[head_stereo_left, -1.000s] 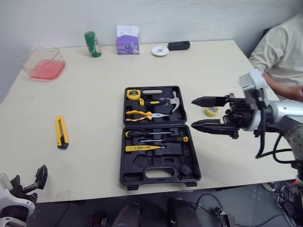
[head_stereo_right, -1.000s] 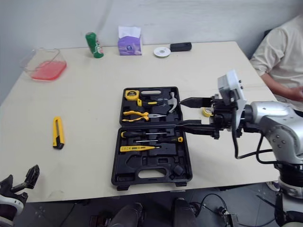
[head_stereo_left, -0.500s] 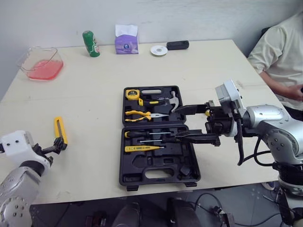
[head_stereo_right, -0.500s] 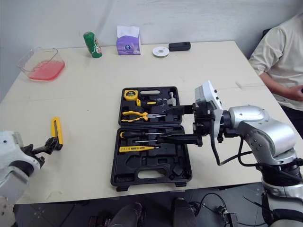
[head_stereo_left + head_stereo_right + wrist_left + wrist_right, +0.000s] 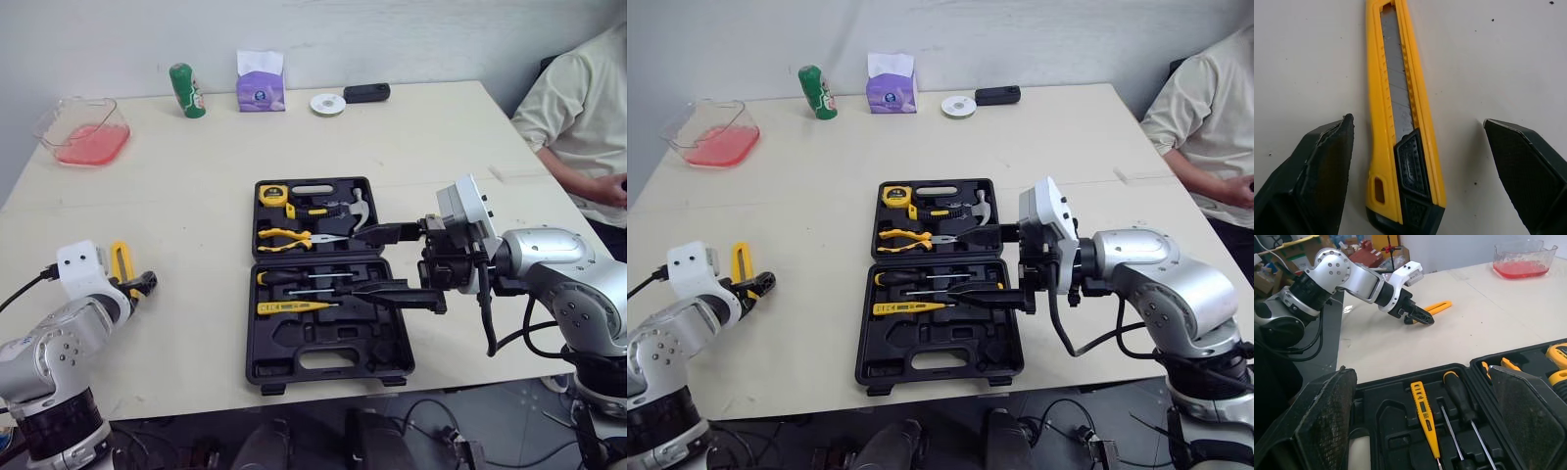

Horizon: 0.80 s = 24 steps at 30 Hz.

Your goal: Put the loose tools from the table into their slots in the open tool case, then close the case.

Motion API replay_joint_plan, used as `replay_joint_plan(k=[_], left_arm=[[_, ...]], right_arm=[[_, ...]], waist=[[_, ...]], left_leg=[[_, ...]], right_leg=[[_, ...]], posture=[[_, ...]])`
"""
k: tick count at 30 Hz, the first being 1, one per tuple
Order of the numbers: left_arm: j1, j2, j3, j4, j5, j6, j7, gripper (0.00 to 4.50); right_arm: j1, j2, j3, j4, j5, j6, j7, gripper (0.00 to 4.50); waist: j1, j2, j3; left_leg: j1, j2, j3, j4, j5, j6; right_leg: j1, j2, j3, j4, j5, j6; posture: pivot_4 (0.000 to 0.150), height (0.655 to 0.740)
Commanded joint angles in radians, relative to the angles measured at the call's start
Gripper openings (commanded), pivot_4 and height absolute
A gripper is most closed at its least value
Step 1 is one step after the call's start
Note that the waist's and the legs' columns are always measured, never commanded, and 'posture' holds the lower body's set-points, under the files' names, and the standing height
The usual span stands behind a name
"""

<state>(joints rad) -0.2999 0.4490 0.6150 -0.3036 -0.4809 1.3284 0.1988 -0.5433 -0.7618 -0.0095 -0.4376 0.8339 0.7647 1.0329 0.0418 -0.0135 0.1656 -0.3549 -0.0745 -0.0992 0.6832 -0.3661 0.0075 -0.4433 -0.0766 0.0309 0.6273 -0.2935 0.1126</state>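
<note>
Down at the left edge of the table, the left gripper [image 5: 137, 286] sits low with its fingers spread wide, one on each side of the yellow utility knife [image 5: 1403, 98] and neither touching it, so nothing is grabbed yet. It's lined up over the butt end by the black slider, not the middle. My worry is that a pinch that far back lets the long end droop or swing on the lift, and squeezing the slider could push the blade out. The knife also lies flat and thin, so the fingers might just scrape the tabletop and skid it away. Well apart from it, the open tool case [image 5: 252, 343] sits mid-table with most tools already seated. The right gripper [image 5: 364, 260] hangs over its right side, fingers wide apart and holding nothing, which could get in the way when the knife comes over. The table [image 5: 196, 196] is pale and smooth. Along the far edge are a red-tinted tub [image 5: 88, 132], a green can [image 5: 186, 90] and a tissue box [image 5: 260, 83], with a person's sleeve [image 5: 578, 108] off to the right.
</note>
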Motion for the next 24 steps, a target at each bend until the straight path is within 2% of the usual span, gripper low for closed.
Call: replay_joint_plan(k=[1,4,8,9,11,13,15,19,21,24], left_arm=[[-0.004,-0.005,-0.001,0.007,0.037,0.013,-0.005,4.47],[-0.011,-0.017,0.002,0.005,0.052,0.011,-0.012,3.61],[-0.011,-0.015,0.006,0.004,0.072,0.003,-0.033,1.71],[-0.007,-0.008,0.014,0.003,0.074,-0.001,-0.043,1.38],[0.006,0.048,0.03,-0.006,0.059,-0.05,-0.111,1.35],[0.019,0.152,-0.007,-0.041,0.006,-0.142,-0.29,1.35],[0.031,0.277,-0.1,-0.109,-0.051,-0.22,-0.504,1.35],[0.002,0.446,-0.301,-0.239,-0.192,-0.258,-0.832,1.35],[-0.013,0.494,-0.362,-0.268,-0.241,-0.267,-0.934,1.35],[-0.138,0.534,-0.581,-0.297,-0.25,-0.272,-1.071,1.35]], right_arm=[[-0.006,-0.004,-0.031,-0.04,0.024,-0.006,-0.002,4.5],[-0.006,-0.006,-0.032,-0.042,0.023,-0.006,-0.005,4.5],[-0.009,-0.009,-0.034,-0.041,0.024,-0.006,-0.006,4.5],[-0.008,-0.012,-0.037,-0.041,0.025,-0.006,-0.005,4.5],[-0.001,-0.024,-0.048,-0.045,0.027,-0.002,-0.005,4.5],[0.018,-0.044,-0.068,-0.058,0.042,0.013,-0.009,4.5],[0.061,-0.074,-0.101,-0.077,0.062,0.032,-0.012,4.5],[0.2,-0.155,-0.183,-0.124,0.076,0.053,0.004,4.5],[0.249,-0.184,-0.218,-0.147,0.091,0.06,0.005,4.5],[0.36,-0.236,-0.288,-0.201,0.104,0.079,0.013,4.5]], waist=[[0.0,0.0,0.0],[0.0,0.0,0.0],[0.002,0.0,0.0],[0.003,0.0,0.0],[0.002,0.0,0.0],[0.002,-0.002,0.001],[0.002,-0.003,0.002],[0.015,0.0,0.003],[0.009,0.001,0.004],[-0.001,0.003,0.006]], left_leg=[[0.0,0.0,0.0,0.0,0.0,0.0],[0.0,0.0,0.0,0.0,0.0,0.0],[0.0,0.0,0.0,0.0,0.0,0.0],[0.0,0.0,0.0,0.0,0.0,0.0],[0.0,0.0,0.0,0.0,0.0,0.0],[0.0,0.0,0.0,0.0,0.0,0.0],[-0.002,0.001,-0.001,0.0,0.0,-0.001],[-0.002,-0.002,-0.002,0.0,0.0,0.002],[-0.002,-0.002,-0.001,0.0,-0.001,0.004],[-0.002,-0.001,0.0,-0.001,-0.002,0.004]], right_leg=[[0.0,0.0,0.0,0.0,0.0,0.0],[0.0,0.0,0.0,0.0,0.0,0.0],[0.0,0.0,0.0,0.0,0.0,0.0],[0.0,-0.001,0.0,0.0,0.0,0.0],[0.0,-0.001,0.0,0.0,0.0,0.0],[-0.001,0.0,0.0,0.0,0.0,0.0],[-0.001,0.0,-0.001,0.0,0.0,0.0],[0.002,-0.004,-0.001,-0.005,0.0,0.0],[0.003,-0.004,-0.001,-0.007,0.0,0.0],[0.002,-0.002,0.0,-0.006,0.0,0.001]], posture=[[0.15,0.74],[0.15,0.74],[0.15,0.74],[0.15,0.74],[0.15,0.74],[0.15,0.74],[0.15,0.74],[0.15,0.74],[0.15,0.74],[0.15,0.74]])
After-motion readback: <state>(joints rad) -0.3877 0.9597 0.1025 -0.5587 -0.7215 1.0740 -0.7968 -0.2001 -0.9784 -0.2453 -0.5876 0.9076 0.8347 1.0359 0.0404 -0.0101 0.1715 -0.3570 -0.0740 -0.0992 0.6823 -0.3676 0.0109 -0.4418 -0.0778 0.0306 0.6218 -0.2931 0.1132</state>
